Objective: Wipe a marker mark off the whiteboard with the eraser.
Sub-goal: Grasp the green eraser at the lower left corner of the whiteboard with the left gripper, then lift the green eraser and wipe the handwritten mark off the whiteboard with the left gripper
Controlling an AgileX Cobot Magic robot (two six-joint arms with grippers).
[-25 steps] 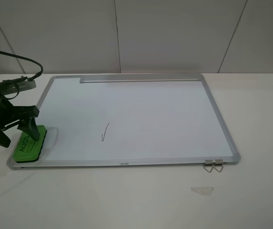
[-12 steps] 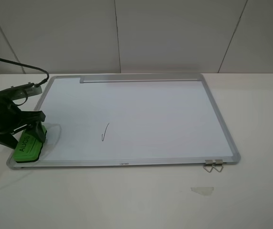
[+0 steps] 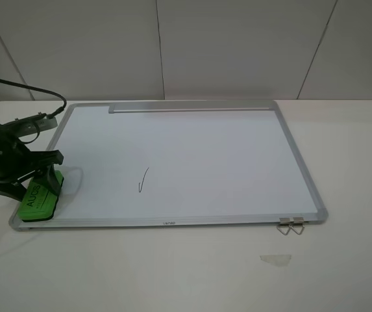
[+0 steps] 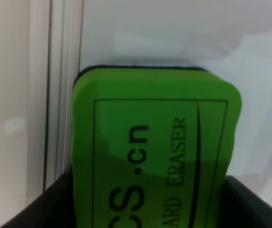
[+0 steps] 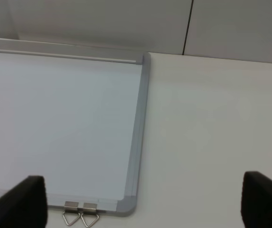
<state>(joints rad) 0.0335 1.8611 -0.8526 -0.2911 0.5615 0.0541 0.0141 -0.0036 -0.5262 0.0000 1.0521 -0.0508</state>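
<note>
The bright green eraser [image 3: 37, 200] lies on the near left corner of the whiteboard [image 3: 192, 149], against its silver frame. My left gripper [image 3: 33, 188] straddles it and is shut on the eraser. In the left wrist view the eraser [image 4: 154, 147] fills the space between the black fingers [image 4: 45, 209], pressed by both. The marker mark [image 3: 143, 180], a thin slanted check, sits on the board well to the right of the eraser. My right gripper [image 5: 143, 202] is open over the table near the board's right corner, out of the exterior view.
A grey tray strip [image 3: 189, 107] runs along the board's far edge. Two metal hanger clips [image 3: 291, 226] stick out at the near right corner. A translucent tape scrap [image 3: 275, 259] lies on the white table [image 3: 341, 260]. A black cable [image 3: 30, 88] arcs above the left arm.
The left gripper came down and shifted slightly right over the eraser, its fingers closing in on the block. In the last half second almost nothing moved.
</note>
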